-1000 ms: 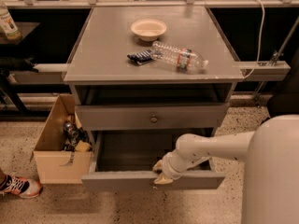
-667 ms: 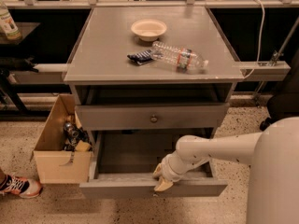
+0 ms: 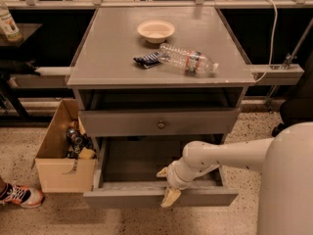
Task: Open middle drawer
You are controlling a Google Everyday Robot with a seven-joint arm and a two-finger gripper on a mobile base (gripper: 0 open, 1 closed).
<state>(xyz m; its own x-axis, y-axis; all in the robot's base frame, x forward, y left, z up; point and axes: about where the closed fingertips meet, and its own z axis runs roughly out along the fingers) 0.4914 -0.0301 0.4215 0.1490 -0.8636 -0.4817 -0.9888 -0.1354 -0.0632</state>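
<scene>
Here's the grey cabinet from above, and the middle drawer [image 3: 122, 199] stands well out of its frame toward us, its dark inside showing and its low, wide front panel the nearest grey thing in view. The tool [image 3: 166, 185] sits right at the centre of that front panel, across its top edge, tan against the grey. Does it have a hold on the panel, and how far open is it? It has no hold, and it is fully open. The white arm [image 3: 220, 155] comes in from the right, low over the drawer's right half, and joins the big white body [image 3: 288, 180] in the lower right corner.

Just above, the upper drawer [image 3: 122, 124] has its front well behind the middle one's, with its small round knob [image 3: 161, 125] plain to see at centre. A dark gap lies between that front and the counter's edge.

Up on the counter [image 3: 117, 48], a pale bowl [image 3: 155, 31] sits toward the back, upright. In front of it a clear water bottle [image 3: 188, 60] lies on its side, cap end pointing right, and a dark packet [image 3: 148, 59] lies just at its left end, touching or nearly so.

On the floor to the left, an open cardboard box [image 3: 66, 175] stands hard against the cabinet's side, with a jumble of small things inside. Bottom left corner, a sneaker [image 3: 19, 195] pokes into view on the speckled floor [image 3: 58, 219].
</scene>
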